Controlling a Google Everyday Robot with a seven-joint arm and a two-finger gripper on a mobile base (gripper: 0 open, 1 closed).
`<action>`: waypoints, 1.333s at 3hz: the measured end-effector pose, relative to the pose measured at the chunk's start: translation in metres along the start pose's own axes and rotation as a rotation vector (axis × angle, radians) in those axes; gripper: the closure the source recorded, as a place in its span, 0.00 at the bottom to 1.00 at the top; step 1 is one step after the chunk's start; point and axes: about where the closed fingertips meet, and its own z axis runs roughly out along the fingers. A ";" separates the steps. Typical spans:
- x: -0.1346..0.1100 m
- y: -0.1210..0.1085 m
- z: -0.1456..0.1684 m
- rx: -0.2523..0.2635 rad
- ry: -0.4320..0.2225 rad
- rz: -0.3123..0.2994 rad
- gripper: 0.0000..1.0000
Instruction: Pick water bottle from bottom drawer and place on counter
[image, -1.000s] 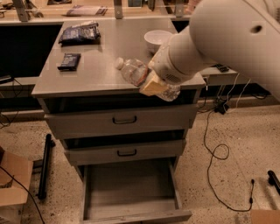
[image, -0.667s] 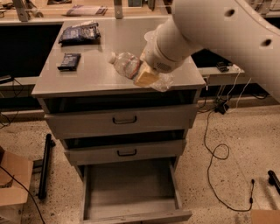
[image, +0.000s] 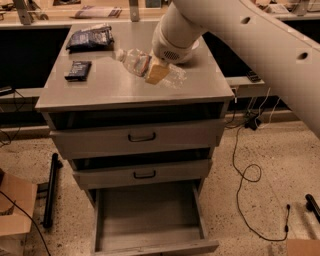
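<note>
The water bottle (image: 136, 61) is clear and ribbed with a white cap pointing left. It is held on its side just above the counter (image: 110, 90), near the middle. My gripper (image: 156, 73) comes in from the upper right on a big white arm and is shut on the bottle's middle; one tan finger pad (image: 157, 74) shows across it. The bottom drawer (image: 150, 220) stands pulled open below, its grey floor bare.
A dark snack bag (image: 90, 38) and a small black packet (image: 78, 70) lie on the counter's left side. A white bowl (image: 192, 46) is mostly hidden behind the arm. Two upper drawers (image: 141, 136) are shut. Cables (image: 250, 170) and a cardboard box (image: 15, 205) lie on the floor.
The arm has swung left and back over the counter, carrying the bottle from the front right edge toward the counter's middle.
</note>
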 end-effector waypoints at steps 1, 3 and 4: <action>-0.004 -0.020 0.026 -0.032 0.030 -0.004 1.00; -0.014 -0.049 0.079 -0.101 0.069 0.010 0.93; -0.022 -0.065 0.102 -0.103 0.065 0.045 0.77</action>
